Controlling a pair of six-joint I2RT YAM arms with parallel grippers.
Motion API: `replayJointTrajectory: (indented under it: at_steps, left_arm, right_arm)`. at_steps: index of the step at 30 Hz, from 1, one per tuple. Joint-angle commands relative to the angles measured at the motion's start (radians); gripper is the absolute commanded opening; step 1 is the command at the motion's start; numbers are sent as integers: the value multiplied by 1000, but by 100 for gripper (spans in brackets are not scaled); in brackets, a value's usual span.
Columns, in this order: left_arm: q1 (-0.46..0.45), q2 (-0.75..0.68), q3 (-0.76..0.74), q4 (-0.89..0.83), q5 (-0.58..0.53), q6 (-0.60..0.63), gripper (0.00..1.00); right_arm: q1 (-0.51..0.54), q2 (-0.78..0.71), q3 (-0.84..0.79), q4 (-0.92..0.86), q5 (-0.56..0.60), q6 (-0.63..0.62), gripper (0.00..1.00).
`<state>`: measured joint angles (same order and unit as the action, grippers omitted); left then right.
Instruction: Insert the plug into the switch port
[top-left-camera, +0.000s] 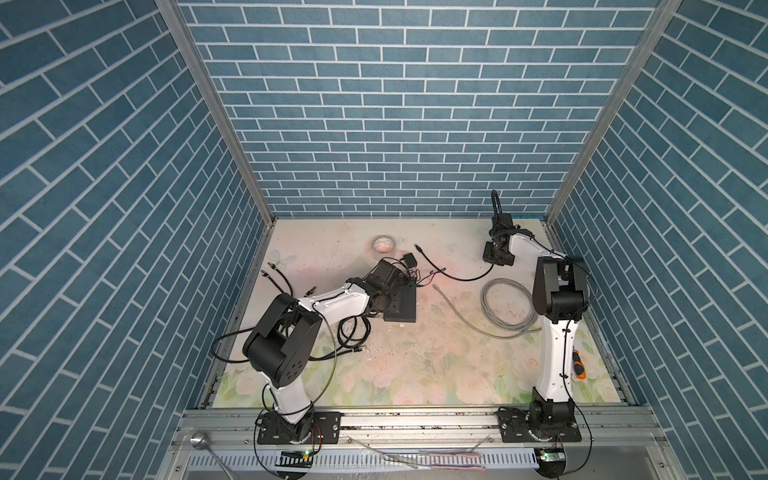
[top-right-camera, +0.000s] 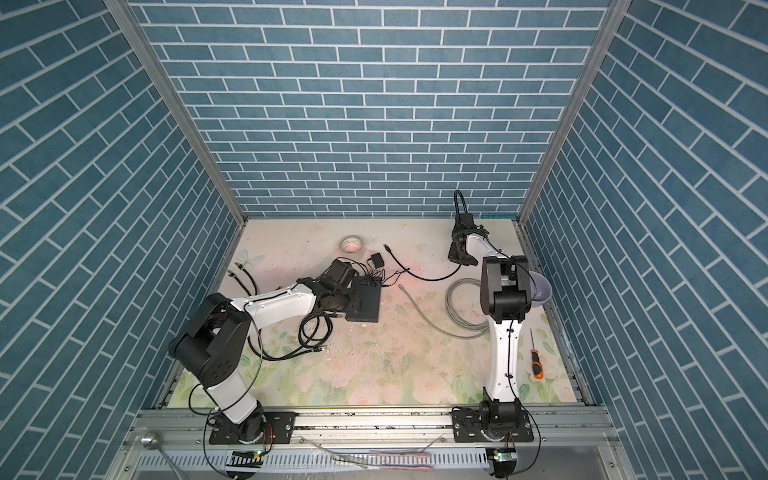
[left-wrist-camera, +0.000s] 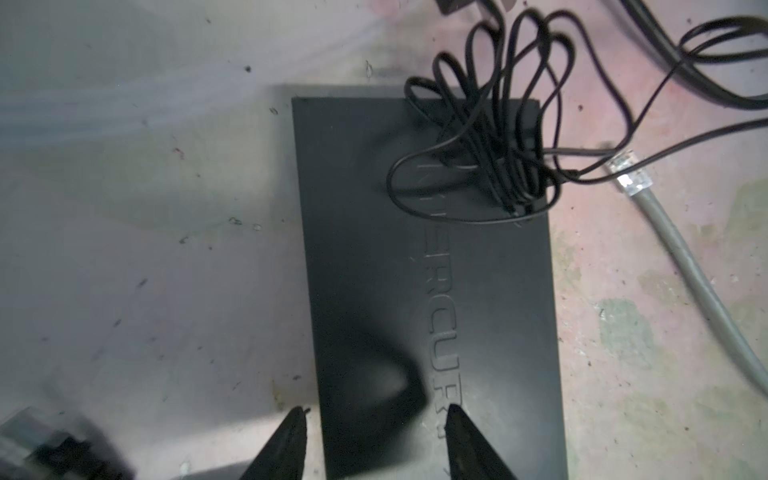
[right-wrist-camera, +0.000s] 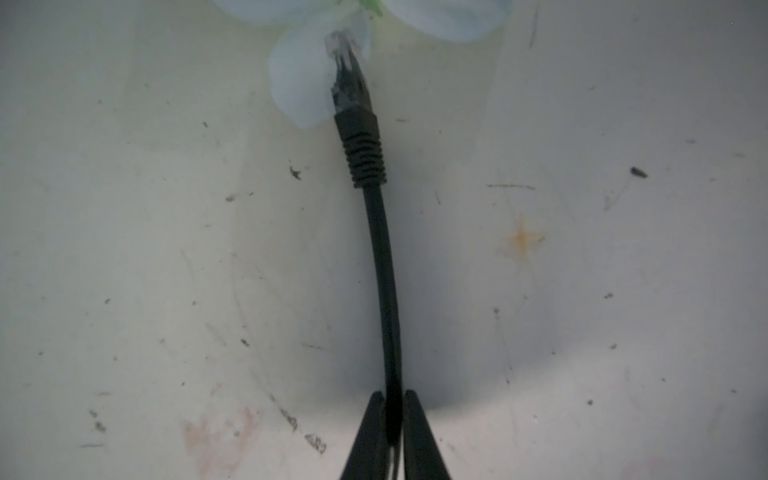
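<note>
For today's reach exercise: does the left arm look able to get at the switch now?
Likely yes: its fingers hang open over one edge of the switch, nothing between; the cord bundle lies farther along.

Left end effector (left-wrist-camera: 375, 415) stands parted; right end effector (right-wrist-camera: 392, 400) is pinched closed.

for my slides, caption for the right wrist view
Right pincer shut on the black cable, well behind its plug.

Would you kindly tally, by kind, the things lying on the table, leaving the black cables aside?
Switch: 1
Power adapter: 1
Tape roll: 1
Grey cable: 1
Screwdriver: 1
Bowl: 1
Total: 6
</note>
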<state>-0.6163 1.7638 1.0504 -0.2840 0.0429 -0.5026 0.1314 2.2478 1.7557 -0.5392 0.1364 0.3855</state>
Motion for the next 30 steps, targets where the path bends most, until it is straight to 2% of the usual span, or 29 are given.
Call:
replayJointTrajectory:
  at_steps: [1, 6, 9, 11, 13, 15, 23, 30]
  left_arm:
    - [0, 29, 12, 20, 70, -19, 55]
    - [-20, 34, 8, 61, 128, -76, 55]
    - [-34, 28, 0, 100, 158, -118, 55]
    - [-39, 21, -3, 124, 176, -140, 55]
    - [-42, 13, 0, 139, 186, -151, 55]
    - [-49, 6, 6, 144, 198, -155, 55]
    - [-83, 3, -17, 219, 253, -146, 55]
    - [-76, -70, -2, 137, 201, -66, 55]
  right_arm:
    - [-3, -152, -23, 27, 29, -57, 10]
    - [-3, -275, -57, 77, -6, -81, 8]
    - [-4, -322, -71, 77, -23, -86, 11]
    - [-3, -319, -70, 44, -12, -85, 21]
    - [-4, -288, -74, 29, 15, -87, 38]
    - [-6, -242, -66, 17, 48, -98, 44]
    - [-26, -70, 41, -11, 18, -103, 43]
    - [-35, 61, 136, -60, -5, -100, 40]
